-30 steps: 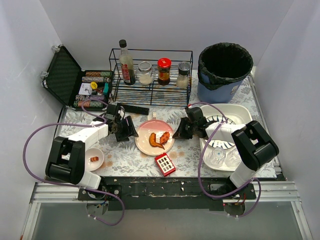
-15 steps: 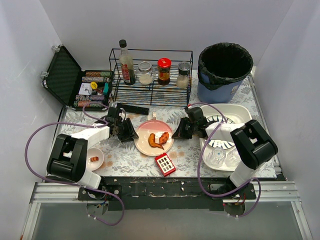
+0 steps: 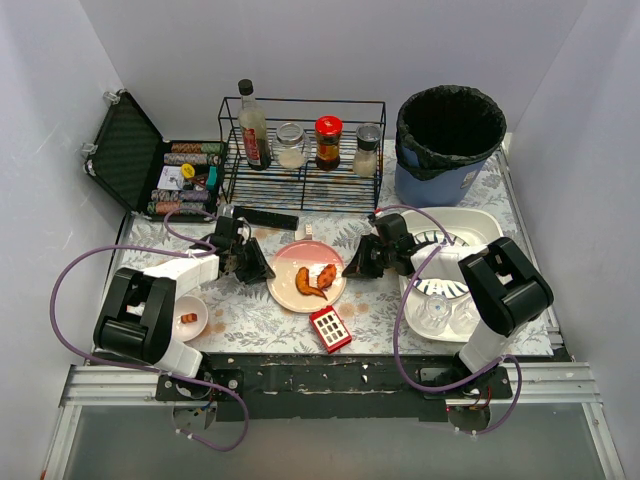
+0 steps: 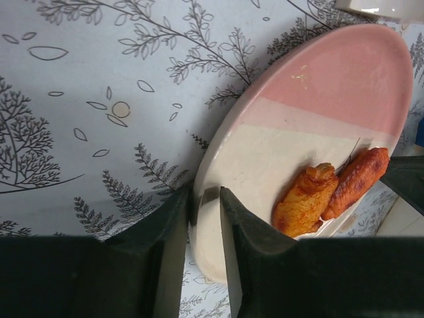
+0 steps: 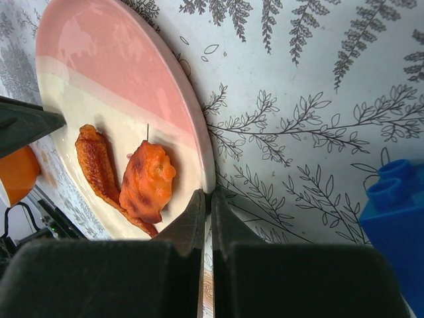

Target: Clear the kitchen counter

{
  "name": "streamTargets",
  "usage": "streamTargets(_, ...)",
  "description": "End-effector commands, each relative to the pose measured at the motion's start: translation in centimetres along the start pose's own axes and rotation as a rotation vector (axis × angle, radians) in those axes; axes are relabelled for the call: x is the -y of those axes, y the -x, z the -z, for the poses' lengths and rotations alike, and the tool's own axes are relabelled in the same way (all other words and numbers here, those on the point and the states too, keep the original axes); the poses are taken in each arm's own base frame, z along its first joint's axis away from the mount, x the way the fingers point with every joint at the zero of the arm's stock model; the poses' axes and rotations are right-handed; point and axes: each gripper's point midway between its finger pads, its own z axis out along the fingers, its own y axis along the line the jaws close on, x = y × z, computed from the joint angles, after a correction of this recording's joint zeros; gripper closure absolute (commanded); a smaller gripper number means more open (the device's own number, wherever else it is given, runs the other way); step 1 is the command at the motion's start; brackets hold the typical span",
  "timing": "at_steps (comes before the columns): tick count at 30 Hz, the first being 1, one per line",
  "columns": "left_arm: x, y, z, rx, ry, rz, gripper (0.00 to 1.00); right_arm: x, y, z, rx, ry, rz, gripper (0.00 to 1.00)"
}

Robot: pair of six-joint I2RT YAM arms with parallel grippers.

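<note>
My left hand [image 4: 205,199] is closing on the left rim of the plate [image 3: 300,255], a finger to each side of the edge. My right hand [image 5: 207,199] is clamped tight on the opposite rim, so the plate sits between my two hands.

The table [image 3: 250,310], fern-patterned and stained, spreads beneath everything, from my arm bases to the back wall. At its far right corner stands a blue bin [image 3: 425,185] with a black liner. Nearer on the right is a white tub [image 3: 480,225] with clear glasses in it. A black wire rack [image 3: 300,190] holds bottles and jars at the back. An open black case [image 3: 130,150] lies at the far left.

The plate, pink and cream, is at the table's middle and carries two orange-brown food pieces [image 4: 306,202]. A small white bowl [image 3: 200,308] sits near my left arm. A red block [image 3: 329,327] lies just in front of the plate.
</note>
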Motion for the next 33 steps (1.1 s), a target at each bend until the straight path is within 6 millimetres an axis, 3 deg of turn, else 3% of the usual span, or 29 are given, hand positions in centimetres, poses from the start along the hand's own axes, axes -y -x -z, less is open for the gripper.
streamTargets(1,-0.6,-1.7,-1.0,-0.046,0.006,0.006,0.84,-1.1,-1.1,-0.4,-0.045,0.064,0.020,0.99)
streamTargets(4,-0.5,-1.8,-1.1,-0.048,0.003,0.006,1.00,-1.2,-1.0,-0.4,-0.043,0.066,0.022,0.99)
streamTargets(9,0.1,-1.5,-0.6,-0.041,-0.018,-0.002,1.00,-0.9,-1.1,-0.4,-0.046,0.055,0.023,0.97)
streamTargets(16,2.3,-1.1,0.4,-0.061,-0.089,0.008,1.00,-0.3,-1.0,0.0,-0.046,0.041,0.012,0.70)
streamTargets(20,3.8,-0.8,0.9,-0.077,-0.141,0.024,1.00,0.0,-1.1,0.3,-0.045,0.061,-0.019,0.60)
streamTargets(29,5.3,-1.0,1.3,-0.122,-0.243,0.087,1.00,0.5,-1.7,0.6,-0.055,0.092,-0.083,0.58)
streamTargets(33,5.5,-1.4,1.2,-0.142,-0.282,0.097,1.00,0.6,-2.1,0.5,-0.061,0.099,-0.092,0.62)
